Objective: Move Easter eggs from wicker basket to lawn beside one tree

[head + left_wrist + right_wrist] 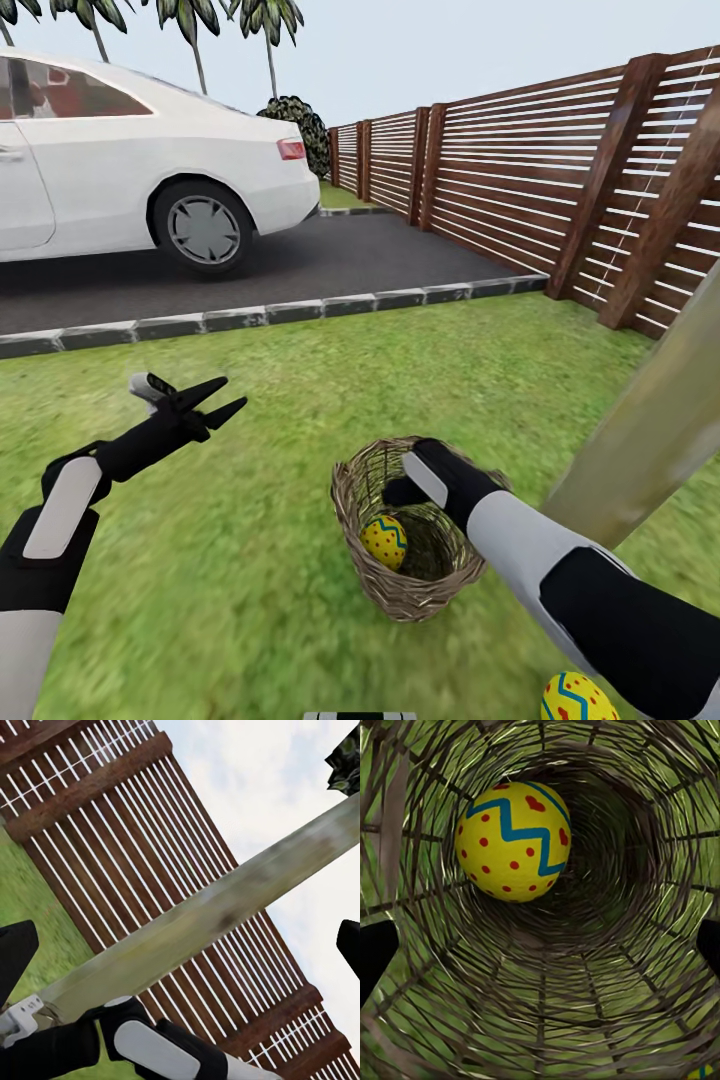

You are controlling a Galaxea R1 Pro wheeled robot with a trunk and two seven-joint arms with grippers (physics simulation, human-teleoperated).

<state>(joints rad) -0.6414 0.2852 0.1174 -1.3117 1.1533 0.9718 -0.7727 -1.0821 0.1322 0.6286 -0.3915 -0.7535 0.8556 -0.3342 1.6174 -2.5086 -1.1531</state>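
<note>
Our right gripper reaches into the woven basket, jaws spread, near a dotted egg; left gripper jaws open.

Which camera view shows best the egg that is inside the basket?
The right wrist view: the egg sits large and unobstructed inside the wicker basket. The head view shows it small, through the basket's open mouth.

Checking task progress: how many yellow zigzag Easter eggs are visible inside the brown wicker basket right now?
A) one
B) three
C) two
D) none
A: the head view shows a single yellow egg with red dots and a blue zigzag lying inside the brown woven wicker basket, and the right wrist view looking down into the basket also shows just one; another egg lies on the green lawn outside it.
</note>
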